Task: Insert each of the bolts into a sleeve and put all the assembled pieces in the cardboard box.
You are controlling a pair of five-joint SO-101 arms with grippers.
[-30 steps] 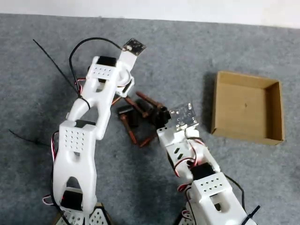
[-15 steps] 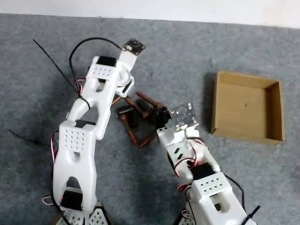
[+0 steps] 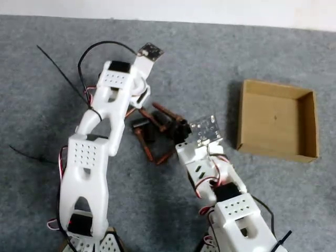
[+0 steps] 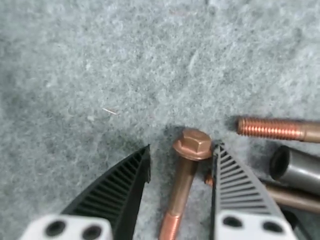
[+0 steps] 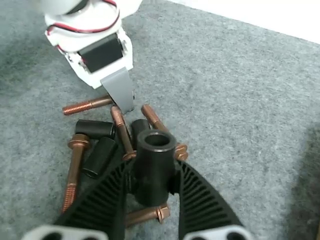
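Copper bolts [image 4: 186, 167], black sleeves [image 5: 154, 167], tan box [image 3: 275, 118].

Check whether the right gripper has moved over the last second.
No. In the high view the right gripper sits as far from the cardboard box as before, shut on the black sleeve.

You've got a grey felt mat [image 3: 210, 63] covering the desk, with a plain white strip [image 3: 220, 7] running along its far edge.

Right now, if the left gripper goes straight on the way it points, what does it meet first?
The left gripper is open astride a bolt, so likely that bolt first; beyond it just mat. Its height above the mat is unclear.
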